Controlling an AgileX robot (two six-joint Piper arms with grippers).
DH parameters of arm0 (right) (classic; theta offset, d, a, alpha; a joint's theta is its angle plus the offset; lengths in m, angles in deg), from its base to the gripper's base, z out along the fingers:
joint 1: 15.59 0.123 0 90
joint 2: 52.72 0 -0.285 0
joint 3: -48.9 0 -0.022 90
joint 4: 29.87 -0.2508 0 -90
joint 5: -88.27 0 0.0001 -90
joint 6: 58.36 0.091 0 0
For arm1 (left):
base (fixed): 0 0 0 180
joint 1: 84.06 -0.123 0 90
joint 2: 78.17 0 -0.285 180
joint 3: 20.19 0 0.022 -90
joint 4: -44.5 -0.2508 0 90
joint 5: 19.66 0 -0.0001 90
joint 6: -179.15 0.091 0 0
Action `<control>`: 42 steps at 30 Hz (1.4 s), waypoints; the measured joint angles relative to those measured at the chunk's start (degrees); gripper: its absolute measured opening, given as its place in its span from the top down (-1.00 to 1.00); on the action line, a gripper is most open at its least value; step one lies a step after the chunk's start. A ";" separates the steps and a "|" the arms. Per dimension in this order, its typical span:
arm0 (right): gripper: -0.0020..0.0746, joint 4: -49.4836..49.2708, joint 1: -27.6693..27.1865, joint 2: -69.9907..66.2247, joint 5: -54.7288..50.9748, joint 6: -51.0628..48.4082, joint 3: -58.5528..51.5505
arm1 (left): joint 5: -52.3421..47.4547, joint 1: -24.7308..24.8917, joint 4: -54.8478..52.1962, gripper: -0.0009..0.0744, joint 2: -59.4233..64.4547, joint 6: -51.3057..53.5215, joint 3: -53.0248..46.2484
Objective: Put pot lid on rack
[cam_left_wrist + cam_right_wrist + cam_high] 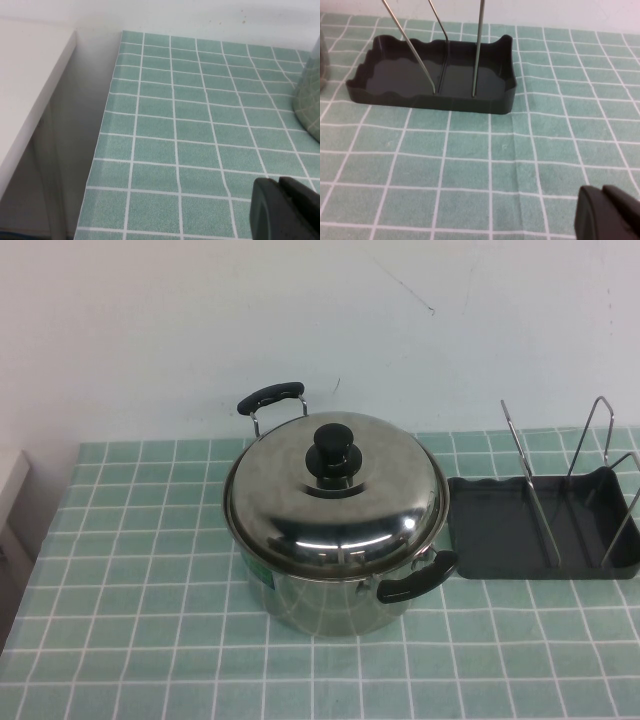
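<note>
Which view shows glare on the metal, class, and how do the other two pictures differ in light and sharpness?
High view: bright streaks glare off the pot lid; the rack stays matte. Left wrist view: even light, left gripper a blurred dark shape at the corner. Right wrist view: soft sheen inside the rack, right gripper equally blurred.

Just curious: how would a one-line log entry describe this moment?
pot lid: on pot | rack: empty, beside pot | left gripper: parked, table's left | right gripper: near rack

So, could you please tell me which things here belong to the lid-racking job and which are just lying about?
Job:
- pot lid, on the pot
- rack, right of the pot
- left gripper, right gripper, both away from the lid

Lying about:
- pot
- tiled cloth
</note>
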 joint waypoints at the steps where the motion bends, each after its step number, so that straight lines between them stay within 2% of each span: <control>1: 0.95 0.00 0.00 0.00 0.00 0.00 0.00 | 0.00 0.00 0.00 0.98 0.00 0.00 0.00; 10: 0.95 0.00 0.00 0.00 2.88 0.00 -0.37 | 3.13 0.00 0.00 0.98 0.00 0.00 -0.09; 14: 0.95 0.00 0.00 0.00 12.96 0.00 -0.37 | 14.89 0.00 -0.23 0.98 0.00 0.00 -0.35; 19: 0.95 0.00 0.00 0.00 32.57 0.00 -0.37 | 34.55 0.00 -0.36 0.98 0.00 0.00 -0.35; 24: 0.95 -1.08 0.00 0.00 46.66 -0.71 -0.37 | 45.92 0.00 -0.39 0.98 0.00 0.00 -0.35; 26: 0.95 -1.98 0.00 0.00 49.06 -2.75 -0.37 | 48.80 0.00 -0.39 0.98 0.00 0.12 -0.35; 29: 0.95 -2.43 0.00 0.00 49.70 -3.50 -0.37 | 51.01 0.00 0.87 0.98 -0.09 0.45 -0.35; 31: 0.95 -1.69 0.00 0.00 47.85 -3.50 -0.01 | 47.67 0.00 1.46 0.98 -0.09 0.60 0.60; 37: 0.95 6.57 0.00 0.00 24.49 -3.50 11.19 | 27.24 0.00 0.92 0.98 1.50 0.83 11.95; 40: 0.95 7.99 0.00 -0.40 16.12 -3.50 16.08 | 26.29 0.00 0.84 0.98 6.51 -0.37 15.64; 42: 0.95 7.99 0.00 -1.12 14.93 -3.50 17.34 | 30.04 0.00 0.01 0.98 10.40 -1.99 16.64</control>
